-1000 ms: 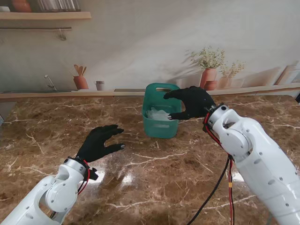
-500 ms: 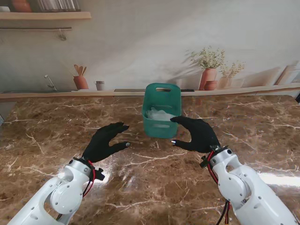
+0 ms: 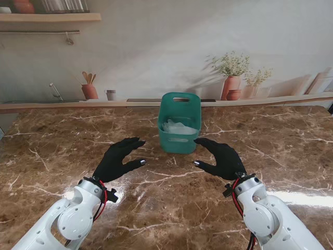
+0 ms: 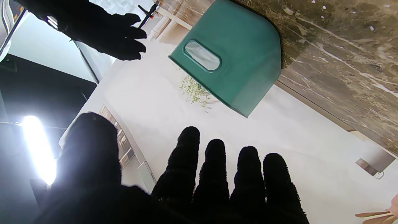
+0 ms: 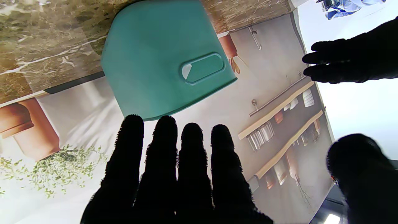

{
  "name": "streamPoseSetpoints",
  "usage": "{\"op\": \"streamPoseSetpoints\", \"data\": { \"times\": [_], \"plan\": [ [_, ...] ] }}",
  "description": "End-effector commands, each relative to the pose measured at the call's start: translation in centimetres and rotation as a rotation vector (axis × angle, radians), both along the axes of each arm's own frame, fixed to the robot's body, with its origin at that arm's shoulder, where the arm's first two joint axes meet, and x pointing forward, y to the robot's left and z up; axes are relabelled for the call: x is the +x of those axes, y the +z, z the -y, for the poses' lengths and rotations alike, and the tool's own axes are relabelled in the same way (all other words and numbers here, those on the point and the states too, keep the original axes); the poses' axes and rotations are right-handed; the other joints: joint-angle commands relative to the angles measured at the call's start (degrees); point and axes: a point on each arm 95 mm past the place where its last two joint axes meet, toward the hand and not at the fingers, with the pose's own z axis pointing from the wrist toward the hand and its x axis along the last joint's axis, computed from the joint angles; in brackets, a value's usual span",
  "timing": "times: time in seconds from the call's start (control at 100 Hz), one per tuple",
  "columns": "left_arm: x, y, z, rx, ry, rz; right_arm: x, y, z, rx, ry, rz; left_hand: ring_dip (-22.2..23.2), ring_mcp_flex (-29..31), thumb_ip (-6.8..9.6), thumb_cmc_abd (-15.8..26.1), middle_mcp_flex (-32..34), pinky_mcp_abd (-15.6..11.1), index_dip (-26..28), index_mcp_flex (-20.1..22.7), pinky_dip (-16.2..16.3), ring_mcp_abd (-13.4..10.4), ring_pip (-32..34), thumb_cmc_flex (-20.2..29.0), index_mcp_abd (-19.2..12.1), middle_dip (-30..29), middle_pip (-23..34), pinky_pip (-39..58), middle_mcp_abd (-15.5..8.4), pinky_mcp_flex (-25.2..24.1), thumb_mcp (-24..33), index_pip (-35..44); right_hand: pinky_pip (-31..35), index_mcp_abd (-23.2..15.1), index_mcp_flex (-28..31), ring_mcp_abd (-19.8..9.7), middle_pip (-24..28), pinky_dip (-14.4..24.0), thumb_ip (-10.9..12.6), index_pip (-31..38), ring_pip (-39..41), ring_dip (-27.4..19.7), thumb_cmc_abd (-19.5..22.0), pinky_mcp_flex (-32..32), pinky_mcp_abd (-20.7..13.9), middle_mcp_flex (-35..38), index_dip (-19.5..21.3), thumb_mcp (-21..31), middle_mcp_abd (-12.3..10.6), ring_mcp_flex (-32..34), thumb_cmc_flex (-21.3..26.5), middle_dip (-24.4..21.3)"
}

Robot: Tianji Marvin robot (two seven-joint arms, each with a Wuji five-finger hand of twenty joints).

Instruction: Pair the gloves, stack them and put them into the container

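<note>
- Left hand: black-gloved, fingers spread, holding nothing; it hovers over the marble table, nearer to me than the container and to its left. Palm turned inward toward the other hand.
- Container: teal plastic basket with handle slots, upright at the middle of the table, close to the right hand but held by neither. Pale translucent gloves lie inside; I cannot tell how many, or whether they sit paired and stacked. The slot in the left wrist view shows only a pale patch.
- Right hand: also splayed and empty, just right of the container and nearer to me, palm facing the left hand.
- Judgement: no loose glove shows on the table, so the task looks at or near its end; the step in hand is retreat to rest.
- To do it well: keep both hands clear of the basket wall, since a knock would tip this light container; keep fingers apart and avoid snagging the glove material.
</note>
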Motion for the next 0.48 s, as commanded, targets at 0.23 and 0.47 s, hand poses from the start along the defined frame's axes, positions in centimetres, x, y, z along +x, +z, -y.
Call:
{"op": "streamPoseSetpoints", "data": {
  "times": [0.23, 0.47],
  "plan": [
    [-0.2, 0.9, 0.0, 0.014, -0.003, 0.000, -0.9, 0.7, 0.3, -0.006, 0.002, 0.021, -0.8, -1.8, 2.29, 1.8, -1.7, -2.7, -0.5, -1.4, -1.1, -2.7, -1.0, -0.9, 0.3, -0.2, -0.7, 1.7, -1.6, -0.4, -1.0, -0.3, 0.4, -1.3, 0.1, 0.0, -0.2, -1.6, 2.1, -0.4, -0.3, -1.5, 0.2, -0.2, -0.2, -0.3, -0.3, -1.1, -0.6, -1.6, -0.2, -1.2],
    [0.0, 0.9, 0.3, 0.016, -0.004, -0.006, -1.0, 1.2, 0.4, -0.015, 0.009, 0.030, -0.8, -1.7, 2.26, 1.7, -1.5, -2.7, -0.2, -1.3, -1.4, -3.0, -1.3, -0.7, 0.1, -0.3, -0.8, 1.5, -1.7, -0.5, -1.0, 0.2, 0.8, -1.2, 0.7, 0.4, -0.1, -1.5, 2.1, 0.1, -0.3, -1.4, -0.1, -0.1, 0.1, 0.0, -0.1, -1.4, -0.8, -1.4, 0.6, -1.0]
  ]
}}
